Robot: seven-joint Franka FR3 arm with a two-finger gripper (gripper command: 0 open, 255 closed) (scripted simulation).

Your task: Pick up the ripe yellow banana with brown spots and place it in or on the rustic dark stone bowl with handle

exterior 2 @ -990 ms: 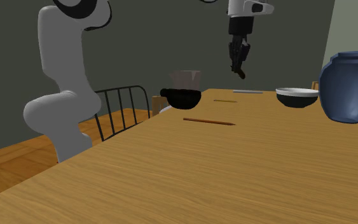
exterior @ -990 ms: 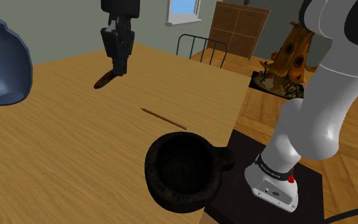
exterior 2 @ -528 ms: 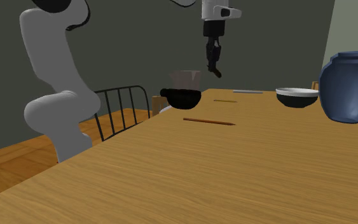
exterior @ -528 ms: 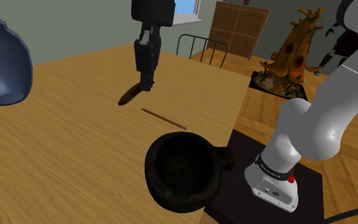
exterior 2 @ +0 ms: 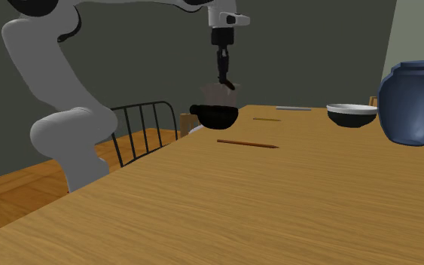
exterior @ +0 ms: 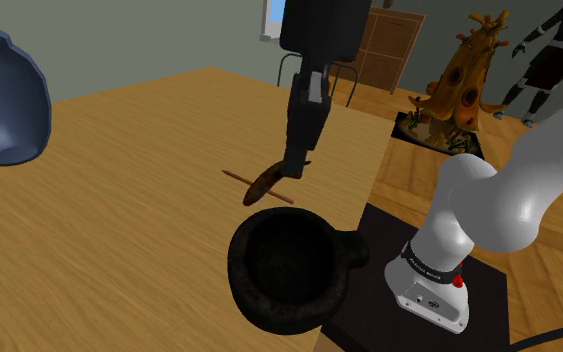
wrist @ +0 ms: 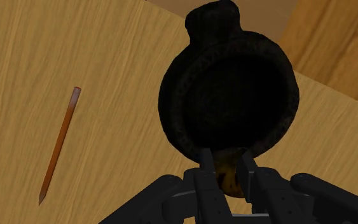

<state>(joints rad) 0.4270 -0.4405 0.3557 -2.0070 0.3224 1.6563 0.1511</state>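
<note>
- so the gripper (exterior: 294, 168) has hauled the banana (exterior: 262, 184) toward 4 o'clock in the shoulder view, off the far part of the table (exterior: 119, 230)
- a second ago the banana was well apart from the bowl (exterior: 239, 262), now it hangs just over the rim at about 12 o'clock
- second exterior view: the hand slid toward 9 o'clock and ended up right above the bowl
- the arm (exterior: 509, 200) leaned over with it

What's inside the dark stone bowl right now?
Nothing visible: the bowl looks empty, though its dark hollow hides the bottom. The banana hangs above, near its rim, clasped between the fingers.
</note>
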